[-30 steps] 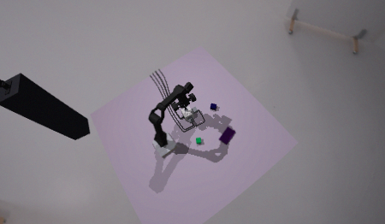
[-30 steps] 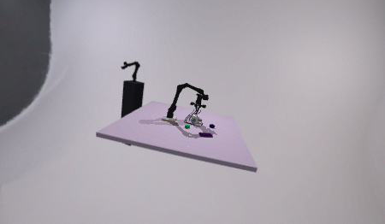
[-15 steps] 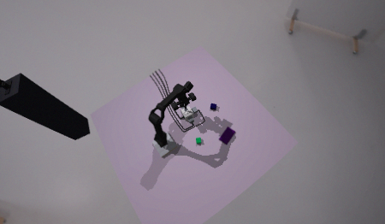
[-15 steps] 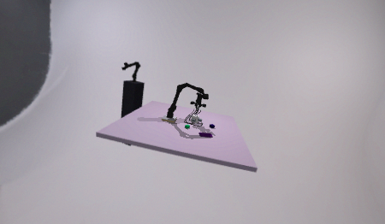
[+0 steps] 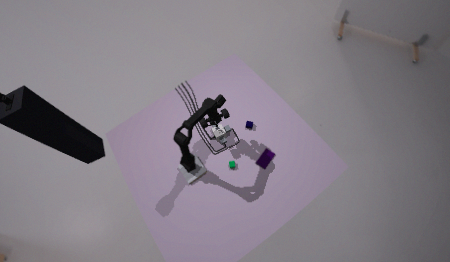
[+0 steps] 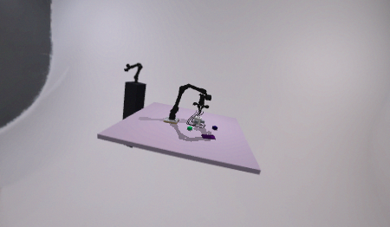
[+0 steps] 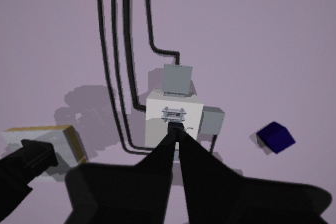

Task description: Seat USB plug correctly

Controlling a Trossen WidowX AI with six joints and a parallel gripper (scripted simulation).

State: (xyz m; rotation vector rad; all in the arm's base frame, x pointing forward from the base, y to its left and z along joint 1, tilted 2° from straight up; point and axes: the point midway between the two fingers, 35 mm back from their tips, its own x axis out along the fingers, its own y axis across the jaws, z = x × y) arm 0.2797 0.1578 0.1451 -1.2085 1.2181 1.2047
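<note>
The white power cube [image 7: 156, 127] [image 5: 219, 131] stands below the arm with grey plugs at its sides, one at the back [image 7: 177, 79] and one at the right [image 7: 212, 120] in the wrist view. A small metallic socket fitting [image 7: 173, 114] shows on its top. My gripper [image 7: 177, 135] [image 5: 216, 125] [image 6: 200, 111] points down over the cube, its fingers nearly together, shut on the dark USB plug [image 7: 175, 127] just beside the metal fitting. Only the plug's dark end shows; the fingers hide the rest. I cannot tell its way round or whether it touches the socket.
Black cables [image 7: 130, 60] [image 5: 189, 93] run from the cube to the table's edge. A dark blue cube [image 7: 275, 137] [image 5: 249, 125] [image 6: 214, 127], a green cube [image 5: 232, 165] [image 6: 190, 128] and a purple block [image 5: 265, 158] [image 6: 208, 137] lie nearby. The arm's base [image 5: 199, 175] is beside them.
</note>
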